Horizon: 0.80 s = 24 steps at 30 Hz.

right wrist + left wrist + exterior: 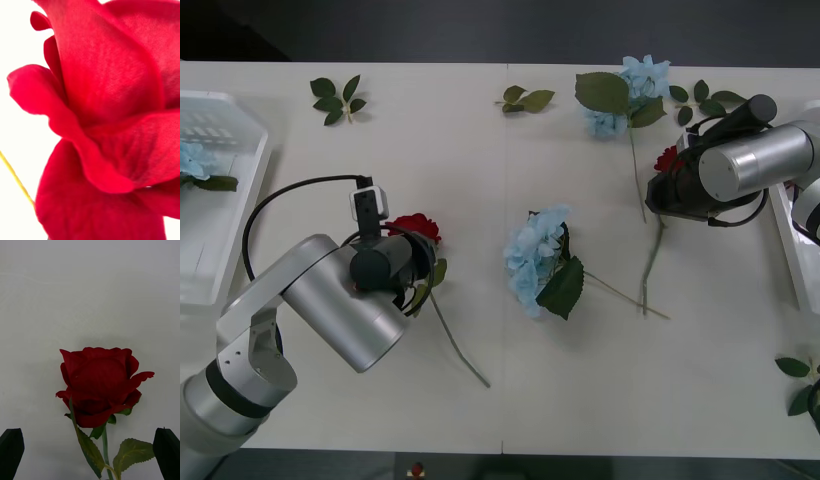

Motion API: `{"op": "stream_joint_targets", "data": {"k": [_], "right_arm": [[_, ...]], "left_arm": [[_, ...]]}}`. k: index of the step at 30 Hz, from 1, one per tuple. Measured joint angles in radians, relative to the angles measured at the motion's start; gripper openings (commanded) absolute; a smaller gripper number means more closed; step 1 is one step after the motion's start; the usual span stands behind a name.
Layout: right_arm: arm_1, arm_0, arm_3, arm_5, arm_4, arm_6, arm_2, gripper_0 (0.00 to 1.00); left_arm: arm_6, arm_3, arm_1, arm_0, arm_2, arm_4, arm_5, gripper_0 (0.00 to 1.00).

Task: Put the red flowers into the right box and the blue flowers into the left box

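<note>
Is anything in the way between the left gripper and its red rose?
Nothing visible. The left gripper is open, and the rose lies on bare table just ahead of its fingers.

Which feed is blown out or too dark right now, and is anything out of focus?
Right wrist view: background blown white, red rose too close and soft. Left wrist view: dim and grey, rose sharp between the open black fingers. Front view: evenly lit, faint shadows.

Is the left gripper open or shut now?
Open. The left gripper shows its two black fingertips far apart, with the red rose lying between them, not gripped.
</note>
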Motion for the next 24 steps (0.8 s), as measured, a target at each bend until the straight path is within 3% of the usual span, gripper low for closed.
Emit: {"op": "stream_joint_targets", "data": {"k": [17,18,20,21,22,24], "right_arm": [[0.0,0.0,0.007,-0.015,0.0,0.003,0.0,0.12],[0.0,-0.001,0.008,-0.015,0.0,0.004,0.0,0.11],[-0.001,-0.005,0.01,-0.013,-0.008,0.01,0.0,0.09],[-0.005,-0.011,0.011,-0.006,-0.024,0.023,0.0,0.08],[-0.012,-0.02,0.011,0.011,-0.047,0.046,0.0,0.06],[-0.031,-0.043,0.011,0.048,-0.08,0.094,0.0,0.03]], "left_arm": [[0.0,0.237,-0.055,-0.023,-0.029,-0.07,-0.13,1.0],[0.0,0.238,-0.055,-0.026,-0.029,-0.074,-0.13,0.93],[0.0,0.239,-0.055,-0.032,-0.029,-0.078,-0.13,0.53],[0.0,0.239,-0.055,-0.034,-0.029,-0.078,-0.13,0.43],[0.0,0.239,-0.055,-0.036,-0.029,-0.078,-0.13,0.22],[0.0,0.239,-0.055,-0.036,-0.029,-0.078,-0.13,0.16]]}}
